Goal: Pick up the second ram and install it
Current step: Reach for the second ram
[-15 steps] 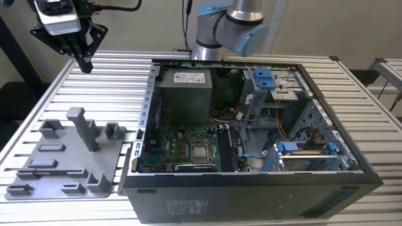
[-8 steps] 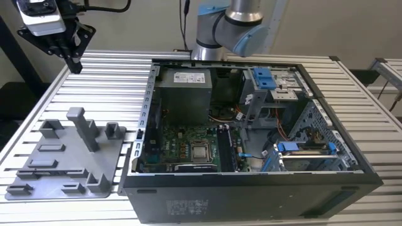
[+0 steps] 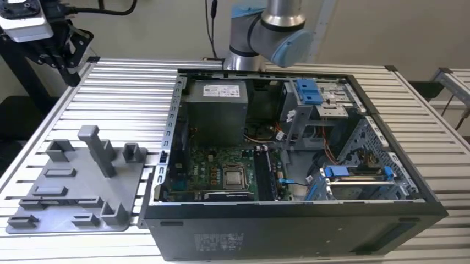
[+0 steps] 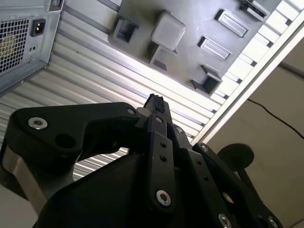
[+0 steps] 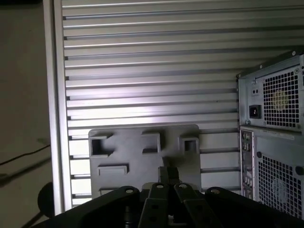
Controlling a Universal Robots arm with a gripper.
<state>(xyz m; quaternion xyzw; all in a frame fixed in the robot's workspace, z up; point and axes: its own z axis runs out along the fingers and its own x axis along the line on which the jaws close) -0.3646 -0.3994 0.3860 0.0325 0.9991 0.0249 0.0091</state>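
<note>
**If the second ram (image 3: 266, 173), a long thin dark blue-green stick, sits crooked, the PC won't wake up**

Though I can't be sure, the second ram looks like it stands in the slots inside the big black metal PC box (image 3: 294, 236). It is just beside the shiny square chip (image 3: 235, 177). I can't tell if it's pushed all the way down, or if the clips at its ends are snapped shut. If one end sits higher, the stick could pop loose, b/c nothing else holds it there.

In both wrist views the black metal gripper (image 4: 154, 101) w/ jointed fingers hangs high over the flat grey plastic tray (image 5: 128, 161) w/ blocks & pockets, near the back of the PC box. Its fingers look pressed together, w/ nothing between them that I can see.

Other things could go wrong too:
- A tall grey post (image 3: 96, 148) sticks up from the tray. A low gripper could bump it & shove the tray along the silver ridged table (image 3: 132, 104).
- The slots sit in a tight spot, near the grey metal power box (image 3: 213, 118) & a bunch of coloured wires (image 3: 263, 136).
- A gripper going in there a bit off could snag a wire or knock the stick sideways.
- Pushing too hard on a crooked stick could hurt the slot.
</note>
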